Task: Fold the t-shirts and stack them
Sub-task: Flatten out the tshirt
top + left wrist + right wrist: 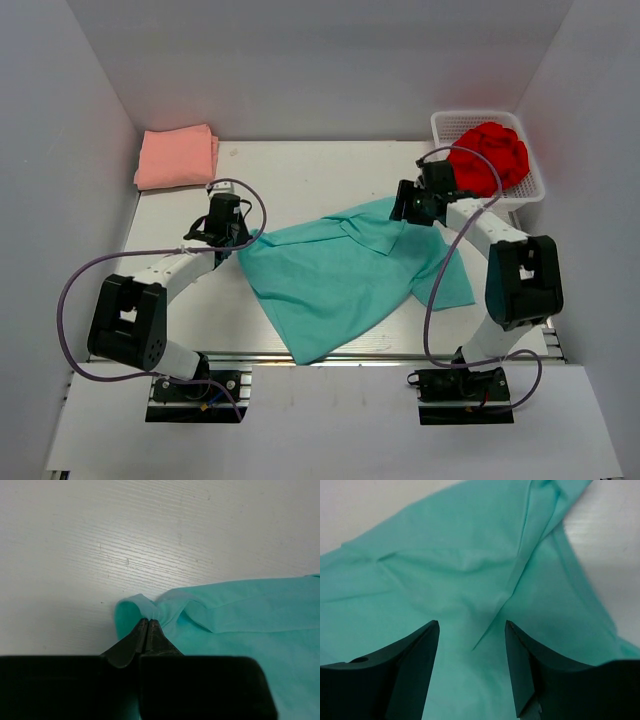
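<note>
A teal t-shirt (345, 275) lies spread and creased across the middle of the table. My left gripper (237, 240) is shut on a bunched corner of the teal t-shirt (155, 609) at the cloth's left edge. My right gripper (402, 215) hovers over the shirt's upper right part, jaws open, with the teal t-shirt (470, 580) lying loose below and nothing between its fingers (422, 650). A salmon-pink t-shirt (177, 157) lies folded at the back left corner. A red t-shirt (490, 152) sits crumpled in the basket.
A white mesh basket (534, 182) stands at the back right, close behind my right arm. White walls close the table in at the back and on both sides. A metal rail runs along the near table edge (380, 352).
</note>
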